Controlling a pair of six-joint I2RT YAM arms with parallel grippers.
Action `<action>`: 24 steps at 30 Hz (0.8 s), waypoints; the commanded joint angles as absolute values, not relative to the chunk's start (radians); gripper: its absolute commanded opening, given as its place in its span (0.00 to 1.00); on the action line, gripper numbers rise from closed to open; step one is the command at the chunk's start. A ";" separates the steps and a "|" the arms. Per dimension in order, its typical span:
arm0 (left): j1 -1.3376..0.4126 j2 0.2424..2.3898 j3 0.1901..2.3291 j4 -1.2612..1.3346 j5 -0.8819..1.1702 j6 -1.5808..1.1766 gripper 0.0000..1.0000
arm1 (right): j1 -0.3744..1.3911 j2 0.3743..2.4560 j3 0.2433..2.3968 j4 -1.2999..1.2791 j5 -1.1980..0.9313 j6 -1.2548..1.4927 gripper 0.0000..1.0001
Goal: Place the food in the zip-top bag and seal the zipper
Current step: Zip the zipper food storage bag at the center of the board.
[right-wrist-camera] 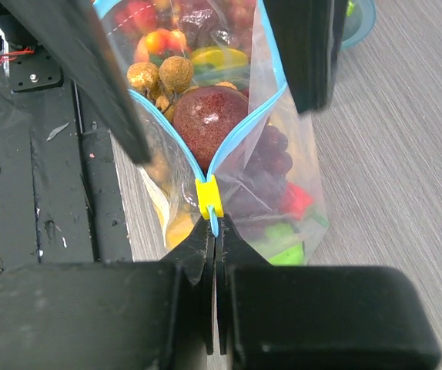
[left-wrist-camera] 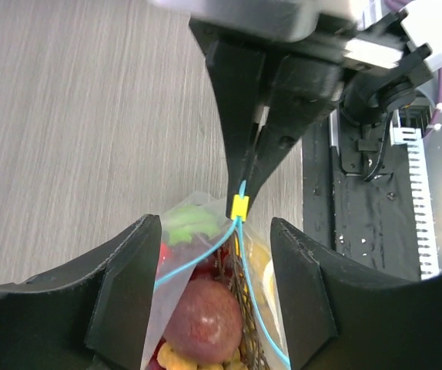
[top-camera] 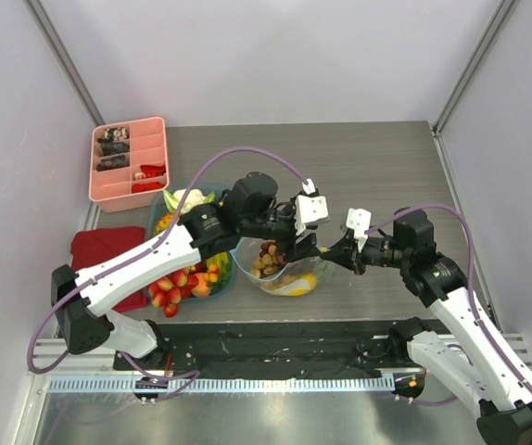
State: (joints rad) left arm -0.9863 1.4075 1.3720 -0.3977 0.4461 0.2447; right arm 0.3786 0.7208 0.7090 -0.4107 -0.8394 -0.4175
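Observation:
The clear zip-top bag [top-camera: 280, 269] stands between my two grippers, holding food such as a dark red round fruit [right-wrist-camera: 209, 116], brown nuts, purple grapes and green pieces. Its teal-blue zipper [right-wrist-camera: 252, 127] is spread open in a V, with a yellow slider [right-wrist-camera: 209, 198] at the closed end. My right gripper [right-wrist-camera: 215, 231] is shut on the zipper's end tab just behind the slider; it also shows in the top view [top-camera: 329, 250]. My left gripper [left-wrist-camera: 215, 223] is open, with its fingers either side of the bag's mouth [top-camera: 294, 243]. More food [top-camera: 178, 283] lies heaped to the bag's left.
A pink divided tray [top-camera: 129, 162] stands at the back left. A dark red cloth [top-camera: 99, 250] lies at the left edge under the left arm. A teal dish rim [top-camera: 169, 199] holds the heaped food. A black mat [top-camera: 275, 338] runs along the near edge.

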 commanded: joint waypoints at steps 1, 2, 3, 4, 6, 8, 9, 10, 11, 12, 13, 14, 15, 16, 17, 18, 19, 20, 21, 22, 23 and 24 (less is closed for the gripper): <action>-1.003 1.448 1.394 -0.321 0.471 0.279 0.57 | 0.383 0.692 0.724 -0.325 -0.838 -0.387 0.01; -1.008 1.457 1.396 -0.321 0.475 0.284 0.55 | 0.383 0.692 0.726 -0.324 -0.838 -0.384 0.01; -1.009 1.462 1.397 -0.322 0.477 0.285 0.50 | 0.383 0.692 0.726 -0.322 -0.836 -0.382 0.01; -1.012 1.471 1.399 -0.324 0.476 0.290 0.46 | 0.385 0.689 0.726 -0.322 -0.836 -0.380 0.01; -1.012 1.480 1.401 -0.331 0.477 0.288 0.35 | 0.385 0.683 0.724 -0.319 -0.835 -0.379 0.01; -1.012 1.483 1.399 -0.368 0.476 0.304 0.28 | 0.385 0.672 0.719 -0.318 -0.831 -0.379 0.01; -1.012 1.483 1.397 -0.383 0.471 0.314 0.20 | 0.385 0.667 0.718 -0.318 -0.831 -0.379 0.01; -1.012 1.480 1.394 -0.399 0.468 0.325 0.16 | 0.385 0.664 0.716 -0.318 -0.827 -0.379 0.01; -1.011 1.470 1.388 -0.420 0.450 0.333 0.12 | 0.385 0.658 0.713 -0.318 -0.825 -0.380 0.01; -1.008 1.459 1.381 -0.411 0.440 0.328 0.09 | 0.385 0.655 0.710 -0.318 -0.824 -0.380 0.01; -1.006 1.448 1.353 -0.402 0.437 0.324 0.04 | 0.384 0.653 0.709 -0.318 -0.821 -0.380 0.01; -1.005 1.422 1.341 -0.394 0.433 0.325 0.02 | 0.385 0.650 0.704 -0.316 -0.821 -0.379 0.01; -1.003 1.416 1.332 -0.397 0.420 0.334 0.01 | 0.385 0.649 0.703 -0.316 -0.821 -0.380 0.01; -1.002 1.410 1.321 -0.411 0.416 0.339 0.01 | 0.384 0.649 0.703 -0.316 -0.815 -0.379 0.01; -1.000 1.402 1.319 -0.428 0.416 0.344 0.01 | 0.385 0.647 0.701 -0.316 -0.813 -0.374 0.01; -0.997 1.398 1.316 -0.463 0.416 0.351 0.01 | 0.384 0.643 0.701 -0.316 -0.811 -0.374 0.01; -0.986 1.391 1.304 -0.475 0.417 0.354 0.02 | 0.385 0.641 0.700 -0.316 -0.810 -0.373 0.01; -0.982 1.385 1.296 -0.485 0.416 0.357 0.02 | 0.384 0.638 0.699 -0.316 -0.810 -0.371 0.01; -0.977 1.372 1.290 -0.500 0.416 0.362 0.02 | 0.385 0.635 0.699 -0.316 -0.810 -0.370 0.01; -0.968 1.365 1.275 -0.505 0.414 0.362 0.02 | 0.385 0.634 0.699 -0.316 -0.810 -0.368 0.01; -0.963 1.356 1.269 -0.511 0.414 0.364 0.03 | 0.385 0.632 0.699 -0.318 -0.808 -0.368 0.01; -0.962 1.342 1.263 -0.517 0.413 0.367 0.03 | 0.385 0.632 0.699 -0.316 -0.807 -0.368 0.01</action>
